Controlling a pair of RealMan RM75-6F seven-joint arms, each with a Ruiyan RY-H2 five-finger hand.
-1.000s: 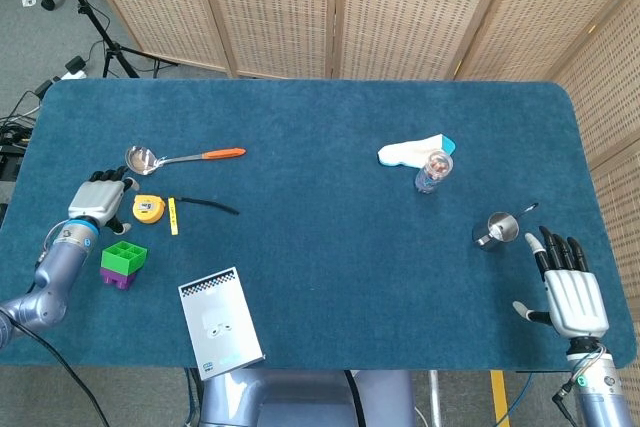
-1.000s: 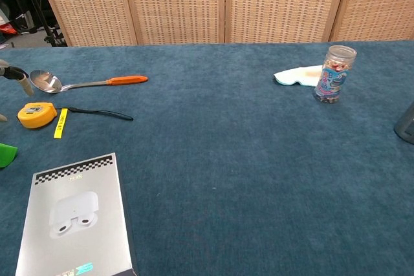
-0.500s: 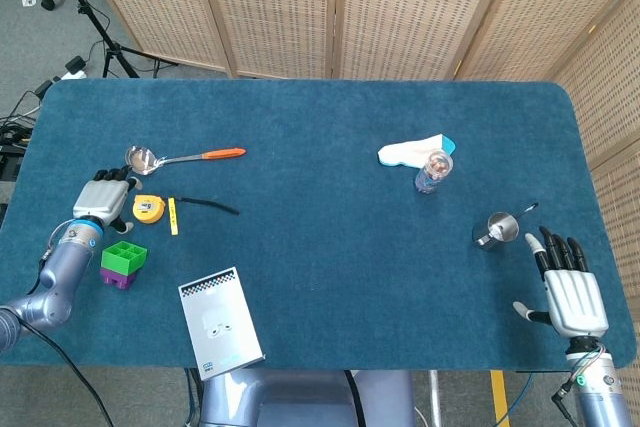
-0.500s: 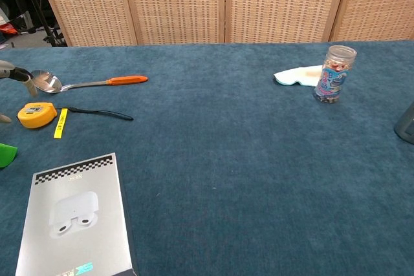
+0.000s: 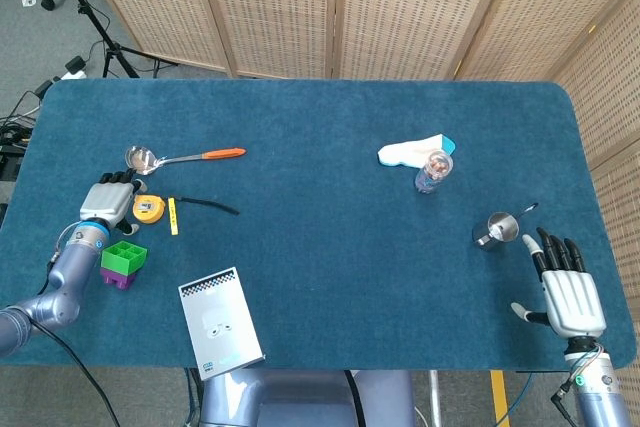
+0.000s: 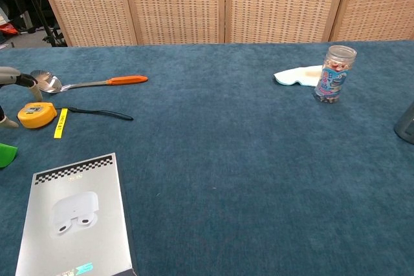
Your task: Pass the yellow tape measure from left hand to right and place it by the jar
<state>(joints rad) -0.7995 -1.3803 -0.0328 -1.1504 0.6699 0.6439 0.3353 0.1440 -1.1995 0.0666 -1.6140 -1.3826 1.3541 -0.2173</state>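
Observation:
The yellow tape measure lies on the blue table at the left, with a short yellow tape end and a black cord trailing to its right. My left hand hovers just left of it with fingers spread, empty; only its fingertips show at the chest view's left edge. The jar stands upright at the right centre. My right hand hovers open near the front right corner, far from the jar.
A spoon with an orange handle lies behind the tape measure. Green and purple blocks sit in front of my left hand. A grey box lies near the front edge. A white cloth is behind the jar; a metal cup stands right.
My left hand has crept rightward, closer to the tape measure. The right hand has stayed almost still.

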